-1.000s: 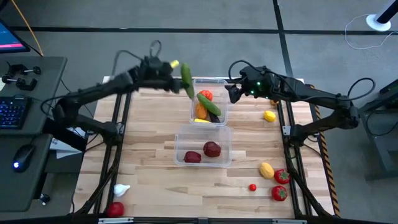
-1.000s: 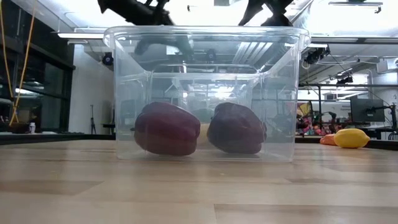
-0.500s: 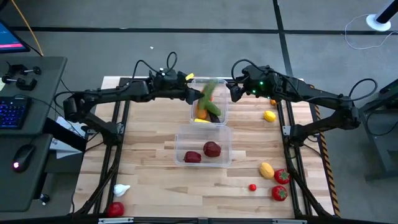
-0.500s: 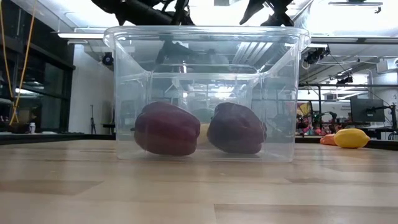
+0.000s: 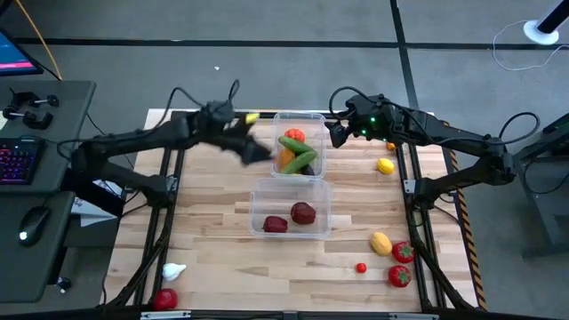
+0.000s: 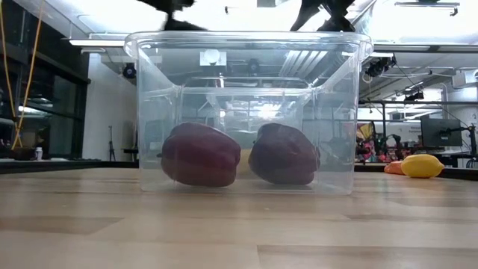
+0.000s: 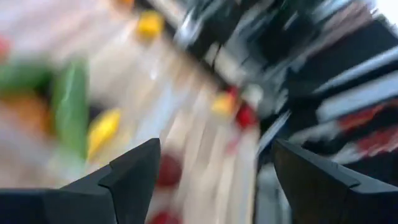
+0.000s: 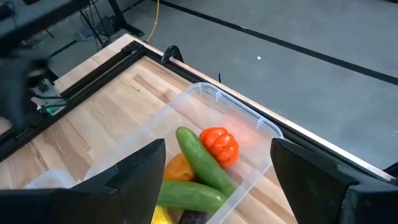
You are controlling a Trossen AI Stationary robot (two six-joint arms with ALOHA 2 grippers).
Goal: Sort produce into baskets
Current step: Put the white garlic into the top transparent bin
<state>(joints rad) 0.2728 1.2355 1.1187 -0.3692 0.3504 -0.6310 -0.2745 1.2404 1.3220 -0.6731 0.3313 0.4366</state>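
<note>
Two green cucumbers (image 5: pixel 297 153) lie in the far tub (image 5: pixel 320 121) with an orange tomato (image 8: pixel 220 145) and other vegetables. The left gripper (image 5: pixel 255 150) is just left of that tub, fingers apart, holding nothing. The right gripper (image 5: pixel 336 133) waits just right of it, open and empty too.

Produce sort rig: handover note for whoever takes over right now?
Left end effector: open, empty, beside the far clear plastic tub.
Right end effector: open, empty, at that tub's other side.
Done: far tub holds two green cucumbers, an orange-red tomato and orange, yellow and dark pieces. Near clear tub holds two dark red peppers.
Left on the wooden table: yellow lemons, red tomatoes, white garlic, red piece at the front-left edge.
</note>
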